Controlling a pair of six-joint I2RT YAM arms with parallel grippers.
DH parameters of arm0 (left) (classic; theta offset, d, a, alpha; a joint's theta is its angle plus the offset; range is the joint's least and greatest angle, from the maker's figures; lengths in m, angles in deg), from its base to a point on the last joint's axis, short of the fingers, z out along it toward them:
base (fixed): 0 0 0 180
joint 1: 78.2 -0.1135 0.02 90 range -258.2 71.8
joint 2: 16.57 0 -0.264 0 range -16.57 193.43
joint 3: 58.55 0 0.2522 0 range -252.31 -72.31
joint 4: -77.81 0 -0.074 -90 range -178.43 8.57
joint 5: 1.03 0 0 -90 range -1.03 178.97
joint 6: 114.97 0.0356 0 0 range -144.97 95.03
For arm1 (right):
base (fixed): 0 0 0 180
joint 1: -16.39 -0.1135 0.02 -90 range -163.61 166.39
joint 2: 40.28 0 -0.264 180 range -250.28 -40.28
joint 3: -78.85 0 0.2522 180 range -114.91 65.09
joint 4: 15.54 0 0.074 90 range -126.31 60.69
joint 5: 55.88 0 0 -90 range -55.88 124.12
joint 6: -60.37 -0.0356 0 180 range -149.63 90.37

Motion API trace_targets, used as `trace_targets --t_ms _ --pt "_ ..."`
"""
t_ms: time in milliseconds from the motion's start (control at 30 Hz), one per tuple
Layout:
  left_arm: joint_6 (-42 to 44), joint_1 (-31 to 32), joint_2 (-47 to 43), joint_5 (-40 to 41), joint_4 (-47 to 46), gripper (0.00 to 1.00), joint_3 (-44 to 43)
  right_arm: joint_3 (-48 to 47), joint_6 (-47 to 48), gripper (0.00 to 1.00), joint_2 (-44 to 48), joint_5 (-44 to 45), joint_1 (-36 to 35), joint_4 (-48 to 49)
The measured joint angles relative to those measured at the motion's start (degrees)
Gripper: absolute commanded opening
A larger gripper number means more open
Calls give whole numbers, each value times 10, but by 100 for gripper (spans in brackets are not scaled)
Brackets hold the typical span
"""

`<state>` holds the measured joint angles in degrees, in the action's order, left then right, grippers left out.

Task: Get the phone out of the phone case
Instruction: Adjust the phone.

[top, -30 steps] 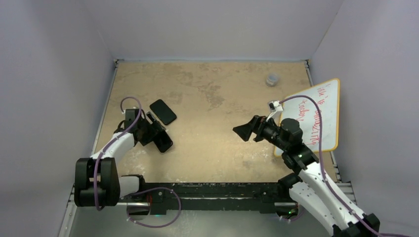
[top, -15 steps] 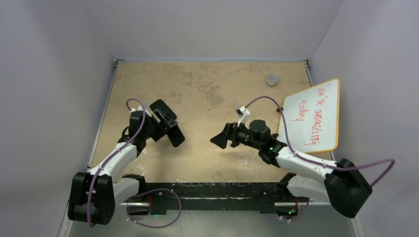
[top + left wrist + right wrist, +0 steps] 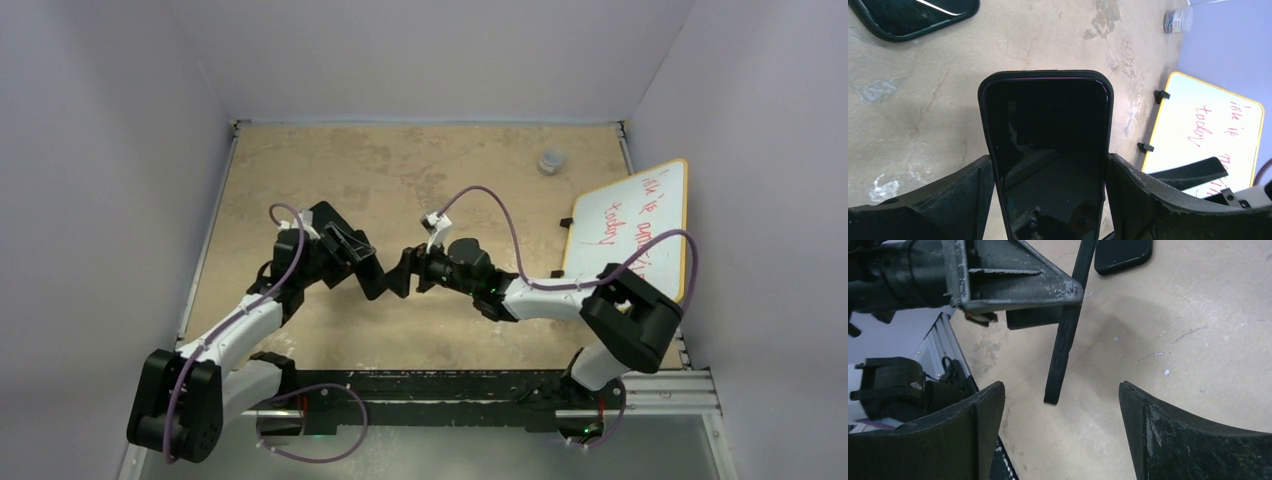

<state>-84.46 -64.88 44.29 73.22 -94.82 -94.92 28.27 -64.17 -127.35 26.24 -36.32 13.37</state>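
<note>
The phone [image 3: 1048,130], dark screen up, sits in its black phone case [image 3: 983,100] and is held off the table. My left gripper [image 3: 1050,165] is shut on the case's long sides. From above, the left gripper [image 3: 350,260] and phone [image 3: 370,278] are left of centre. My right gripper [image 3: 402,272] faces them, open. In the right wrist view the phone [image 3: 1068,330] shows edge-on, its free end just at the mouth of the right gripper [image 3: 1060,390], touching neither finger.
A second black phone-shaped slab [image 3: 322,214] lies on the table behind the left gripper, seen also as the slab [image 3: 913,17]. A yellow-framed whiteboard [image 3: 635,230] leans at the right. A small jar [image 3: 550,160] stands at the back right. Walls enclose three sides.
The left arm lifted the cased phone and carried it right toward the centre. The right arm swung left to meet it, and its jaws narrowed slightly.
</note>
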Motion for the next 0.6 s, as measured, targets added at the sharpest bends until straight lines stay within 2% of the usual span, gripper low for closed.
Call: trace_targets --t_ms 400,600 --pt "-25 33 -25 28 -2 37 0 -57 7 64 -70 53 -26 4" --pt "-40 47 -34 48 -1 37 0 -72 7 50 -86 64 -35 -1"
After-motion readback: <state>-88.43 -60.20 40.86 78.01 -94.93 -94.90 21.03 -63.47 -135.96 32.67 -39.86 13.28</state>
